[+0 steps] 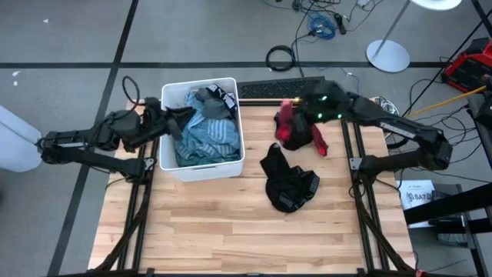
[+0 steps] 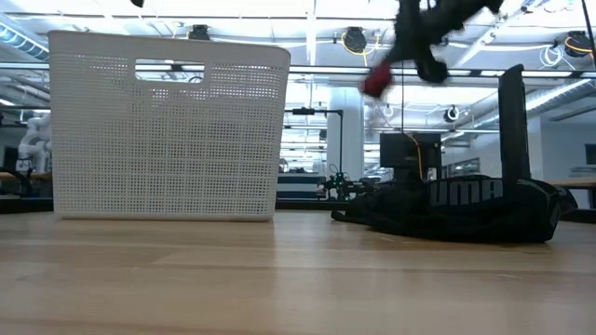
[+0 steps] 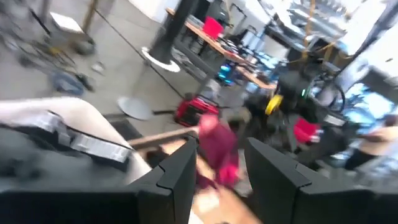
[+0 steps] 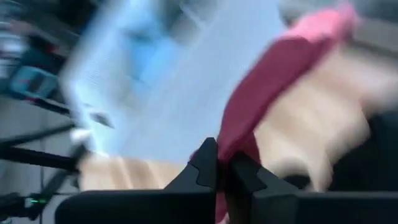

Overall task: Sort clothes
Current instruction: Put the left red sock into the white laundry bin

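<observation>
Table (image 1: pixel 231 231): right end effector (image 4: pixel 224 168) pinches red garment (image 4: pixel 261 87), seemingly airborne per low view; left end effector (image 3: pixel 217 168) open.

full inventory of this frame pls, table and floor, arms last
white bin: 1, white perforated plastic, table's left half
clothes in bin: several, teal striped, light blue, dark grey, heaped inside
black garment: 1, black with white lettering, lying on the table right of the bin
red garments: 2, one red and magenta, hanging from the right gripper above the table's far side, the other lying on the table
table: 1, light wood planks
cables: several, black and blue, on the floor beyond the table
lamp base: 1, white round, floor at far right
left gripper: open, at the bin's left rim
right gripper: shut on one red garment
</observation>
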